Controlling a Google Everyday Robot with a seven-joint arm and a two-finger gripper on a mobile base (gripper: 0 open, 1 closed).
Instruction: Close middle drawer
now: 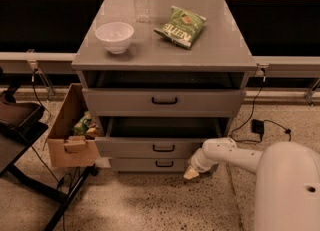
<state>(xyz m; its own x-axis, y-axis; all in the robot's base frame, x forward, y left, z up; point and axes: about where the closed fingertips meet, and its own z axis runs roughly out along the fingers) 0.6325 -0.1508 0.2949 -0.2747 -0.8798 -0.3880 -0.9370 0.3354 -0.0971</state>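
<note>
"Where's the arm (235, 155)?"

"Down low. It reaches left from the white body at the lower right and runs close above the floor. It slopes down toward the lower right corner of the cabinet (210, 50)."

"And the gripper (192, 173)?"

"It's at the arm's tip, by the right end of the bottom drawer (135, 164), near the floor. I can't tell whether it is released or clenched."

"Where's the middle drawer (130, 148)?"

"It's pulled partway out, and its dark inside shows behind the front. Its black handle sits up and to the left of the gripper. The right end of its front is just above the gripper, and I can't tell whether they touch."

"Is anything else open?"

"The top drawer (125, 102) also stands out from the cabinet."
</note>
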